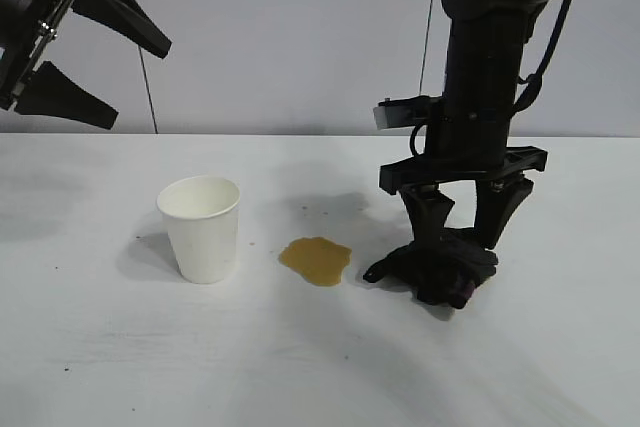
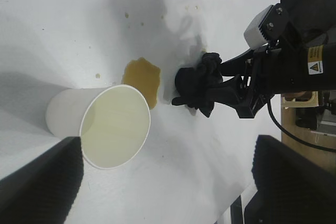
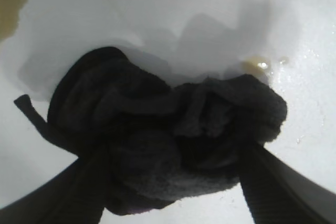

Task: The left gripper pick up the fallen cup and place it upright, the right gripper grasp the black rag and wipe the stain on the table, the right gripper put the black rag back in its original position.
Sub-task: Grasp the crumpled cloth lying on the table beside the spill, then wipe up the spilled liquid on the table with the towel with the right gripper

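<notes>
The small bunched black cloth rag (image 1: 440, 265), soft and limp, sits at three o'clock of the amber stain (image 1: 316, 260); the right gripper (image 1: 463, 237) stands part open at its bulky middle, the left gripper (image 1: 95, 47) hangs released.

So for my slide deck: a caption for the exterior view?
Right gripper part open at black rag beside the stain; cup upright.

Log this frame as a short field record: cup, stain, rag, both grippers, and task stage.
cup: the cup stands upright on the table
stain: the stain is unwiped, between cup and rag
rag: the black rag is bunched on the table, beside the stain
right gripper: the right gripper points down, fingers still apart at the rag
left gripper: the left gripper is open, raised clear of the cup
stage: cup righted; wiping not yet done
</notes>
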Available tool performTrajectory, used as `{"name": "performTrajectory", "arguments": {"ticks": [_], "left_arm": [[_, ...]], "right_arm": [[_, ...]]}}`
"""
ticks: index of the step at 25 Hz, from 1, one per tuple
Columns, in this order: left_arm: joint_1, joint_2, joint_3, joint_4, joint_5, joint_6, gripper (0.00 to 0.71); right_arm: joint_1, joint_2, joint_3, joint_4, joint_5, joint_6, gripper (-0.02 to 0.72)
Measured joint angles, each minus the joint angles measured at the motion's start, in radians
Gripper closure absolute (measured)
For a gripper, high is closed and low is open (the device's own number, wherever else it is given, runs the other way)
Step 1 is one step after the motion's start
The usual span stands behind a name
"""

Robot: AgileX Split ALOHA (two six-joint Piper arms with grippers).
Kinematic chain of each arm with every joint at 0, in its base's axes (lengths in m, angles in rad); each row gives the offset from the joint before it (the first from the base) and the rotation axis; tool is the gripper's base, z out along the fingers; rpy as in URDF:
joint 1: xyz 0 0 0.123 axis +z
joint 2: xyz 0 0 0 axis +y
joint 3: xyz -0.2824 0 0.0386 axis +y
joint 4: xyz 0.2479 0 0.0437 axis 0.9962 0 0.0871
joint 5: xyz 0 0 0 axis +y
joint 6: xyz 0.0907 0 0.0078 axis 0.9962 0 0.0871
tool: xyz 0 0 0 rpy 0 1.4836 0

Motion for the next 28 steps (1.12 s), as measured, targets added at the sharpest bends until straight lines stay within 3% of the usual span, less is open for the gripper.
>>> {"name": "performTrajectory", "arguments": {"ticks": [9, 11, 14, 16, 21, 28], "left_arm": [[0.000, 0.000, 0.000, 0.000, 0.000, 0.001, 0.081], [0.000, 0.000, 0.000, 0.000, 0.001, 0.001, 0.081], [0.000, 0.000, 0.000, 0.000, 0.002, 0.001, 0.081], [0.000, 0.000, 0.000, 0.000, 0.004, 0.001, 0.081], [0.000, 0.000, 0.000, 0.000, 0.004, 0.001, 0.081], [0.000, 0.000, 0.000, 0.000, 0.005, 0.001, 0.081]], "right_arm": [[0.000, 0.022, 0.000, 0.002, 0.001, 0.017, 0.246], [0.000, 0.030, 0.000, 0.001, 0.002, 0.028, 0.337], [0.000, 0.030, 0.000, -0.001, 0.003, 0.031, 0.566], [0.000, 0.030, 0.000, 0.001, 0.003, 0.031, 0.647], [0.000, 0.032, -0.022, 0.041, 0.018, 0.020, 0.674], [0.000, 0.005, -0.186, 0.213, 0.030, -0.029, 0.675]]}}
